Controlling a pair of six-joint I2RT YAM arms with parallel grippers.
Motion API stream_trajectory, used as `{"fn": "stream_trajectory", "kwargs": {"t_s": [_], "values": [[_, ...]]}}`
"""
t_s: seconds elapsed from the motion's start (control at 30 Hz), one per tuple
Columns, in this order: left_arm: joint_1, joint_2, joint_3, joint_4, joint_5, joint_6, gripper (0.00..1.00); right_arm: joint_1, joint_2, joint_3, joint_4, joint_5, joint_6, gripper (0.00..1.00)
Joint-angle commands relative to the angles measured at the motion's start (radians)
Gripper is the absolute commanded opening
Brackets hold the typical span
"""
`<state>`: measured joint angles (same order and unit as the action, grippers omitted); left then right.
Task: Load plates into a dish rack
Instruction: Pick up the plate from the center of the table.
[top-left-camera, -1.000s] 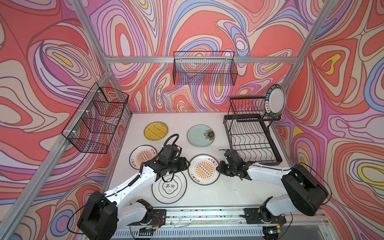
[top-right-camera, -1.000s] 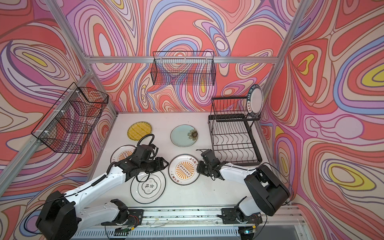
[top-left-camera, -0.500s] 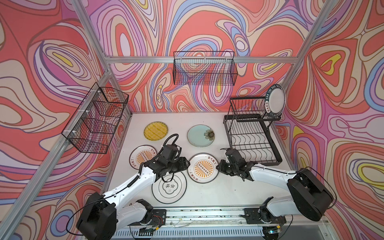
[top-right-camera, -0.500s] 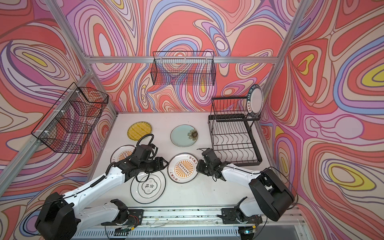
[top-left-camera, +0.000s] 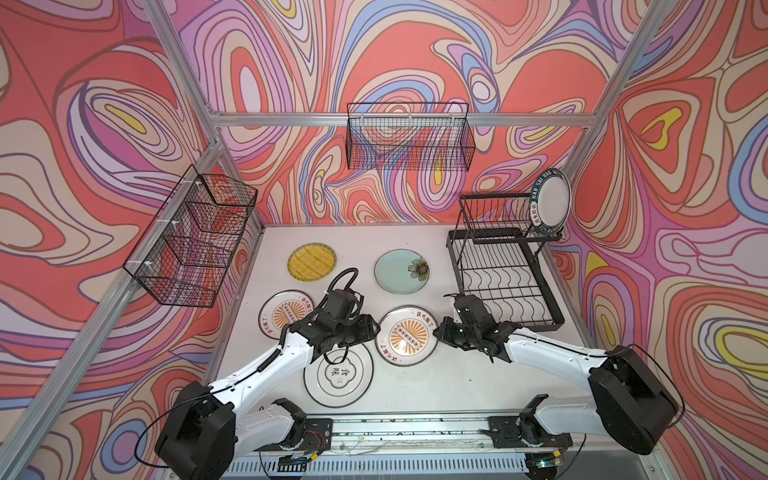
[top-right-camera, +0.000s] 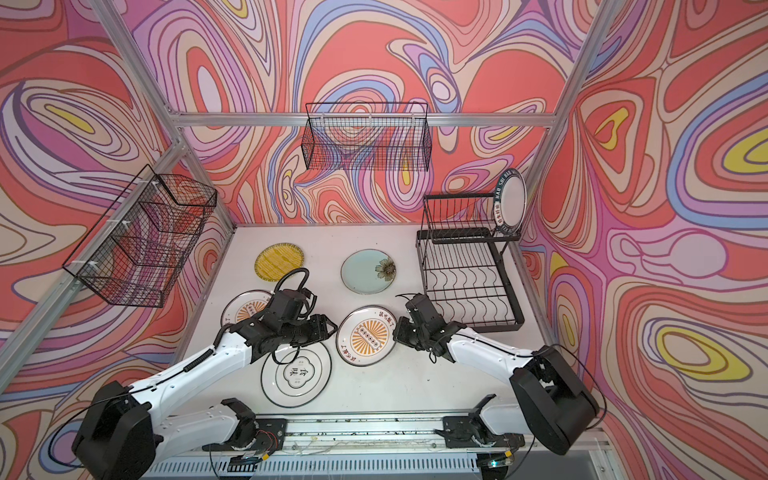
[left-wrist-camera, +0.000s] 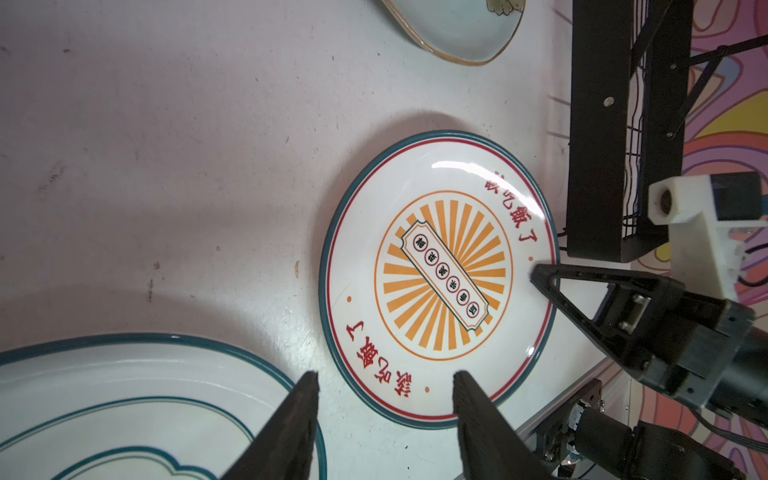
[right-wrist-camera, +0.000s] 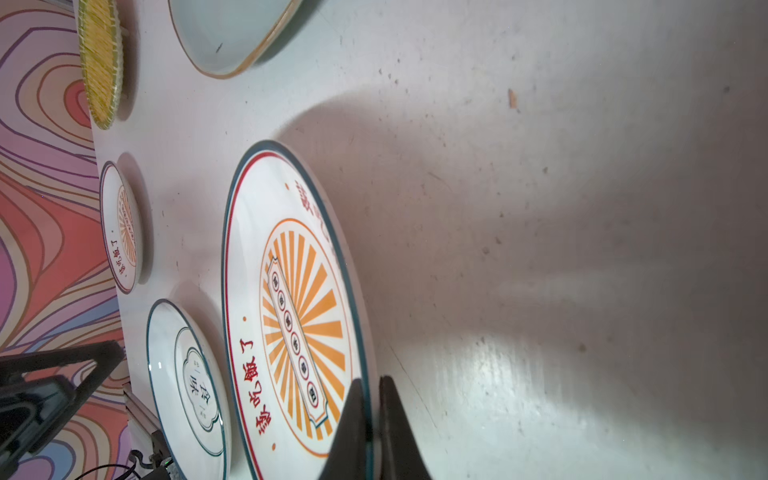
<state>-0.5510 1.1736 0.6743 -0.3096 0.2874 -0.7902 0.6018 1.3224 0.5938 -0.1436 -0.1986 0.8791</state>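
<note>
Right claw: We find the right claw (right-wrist-camera: 370, 411) pinched shut on the rim of a sunburst plate (top-left-camera: 405, 337), one finger above the edge and one below.
Left claw: The left claw (left-wrist-camera: 384, 376) hangs with its fingers half apart and empty at the plate's opposite edge, just beside the white plate (top-left-camera: 338, 376).
Where the plate is: It is low over the table (top-left-camera: 415, 395), close to the front corner of the rack (top-left-camera: 455, 266). We cannot tell whether the gripped side has left the surface.
Rack: One lettered plate (top-left-camera: 550, 201) stands upright on the upper tier. The wavy lower slots look empty to us.
Waiting plates: A second sunburst plate (top-left-camera: 280, 318), a yellow plate (top-left-camera: 311, 262) and a green plate (top-left-camera: 399, 272) lie flat on the table.
Risk, slipping: We judge the hold to be thin, a small bite on a glazed edge. As the plate rises, its weight could swing it down around the fingers or slide it out.
Risk, knocking: The white plate lies just beside the gripped one and the left claw is near both. A sideways drag could clink the two together or shove one into the claw.
Risk, at the rack: The rack's frame sits close to the right arm. A tilted or swinging plate could strike the front rail, miss a slot and topple.
</note>
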Motion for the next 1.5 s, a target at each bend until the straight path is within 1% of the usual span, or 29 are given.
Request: {"fn": "stream_trajectory", "kwargs": {"t_s": [0.0, 0.4, 0.63, 0.7, 0.93, 1.0, 1.17, 1.33, 1.47], "values": [[-0.004, 0.016, -0.007, 0.012, -0.001, -0.007, 0.55, -0.002, -0.034, 0.021, -0.005, 0.002, 0.017, 0.0], [-0.003, 0.05, -0.007, 0.037, 0.005, -0.008, 0.55, -0.016, -0.097, 0.02, 0.051, -0.05, 0.031, 0.0], [-0.004, 0.079, 0.002, 0.04, 0.021, -0.011, 0.55, -0.031, -0.104, 0.02, 0.098, -0.089, 0.041, 0.0], [-0.004, 0.084, 0.004, 0.07, 0.022, -0.011, 0.54, -0.036, -0.106, 0.013, 0.123, -0.104, 0.044, 0.0], [-0.004, 0.095, 0.011, 0.078, 0.031, -0.011, 0.53, -0.051, -0.097, -0.006, 0.208, -0.164, 0.057, 0.0], [-0.004, 0.097, 0.014, 0.084, 0.037, -0.011, 0.52, -0.052, -0.089, -0.006, 0.228, -0.178, 0.06, 0.0], [-0.004, 0.096, 0.014, 0.105, 0.065, -0.007, 0.39, -0.052, -0.074, -0.012, 0.258, -0.193, 0.051, 0.0], [-0.004, 0.085, 0.009, 0.108, 0.065, -0.009, 0.36, -0.052, -0.065, -0.023, 0.28, -0.202, 0.052, 0.0], [-0.004, 0.055, -0.008, 0.136, 0.065, -0.021, 0.3, -0.053, -0.06, -0.028, 0.289, -0.205, 0.051, 0.0]]}}
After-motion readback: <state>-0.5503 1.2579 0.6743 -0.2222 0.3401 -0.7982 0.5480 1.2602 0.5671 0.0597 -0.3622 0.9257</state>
